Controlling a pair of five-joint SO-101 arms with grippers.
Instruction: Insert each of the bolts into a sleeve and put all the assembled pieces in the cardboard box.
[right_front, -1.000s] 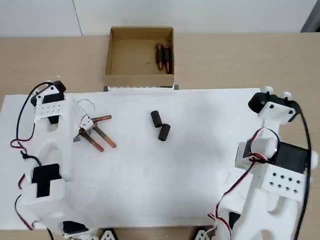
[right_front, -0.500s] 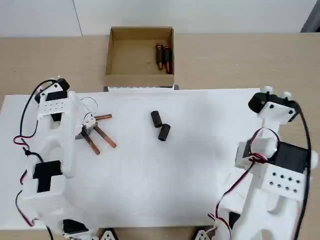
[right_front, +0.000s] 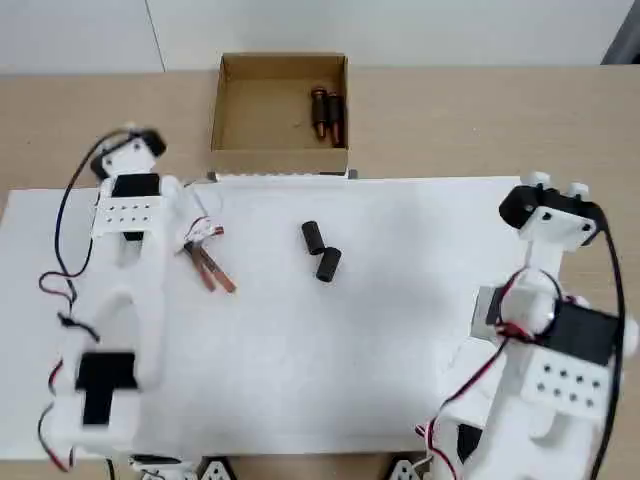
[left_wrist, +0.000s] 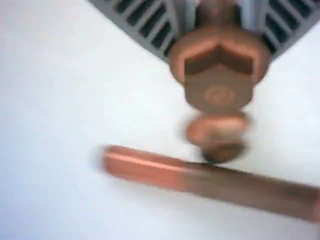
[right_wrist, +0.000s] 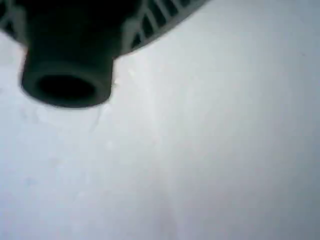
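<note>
Where the white sheet lies wide and bare between the two arms, the only things near its middle are two loose sleeves, short black tubes lying just beside each other at a slight angle. Past the sheet's far edge, on the wooden table, stands the cardboard box, open-topped and straight-walled. Two assembled pieces lie inside it, near the wall on the right of the high view. The left claw (grey, ribbed jaws) is pinched on a copper bolt whose hexagonal head faces the wrist camera. Below it a second bolt lies flat on the sheet, its shank smooth and dully coppery. Seen from above, the bolts cluster toward the sheet's left side, well apart from the sleeves. The right claw grips a black sleeve, its round hollow mouth showing over smooth white surface.
</note>
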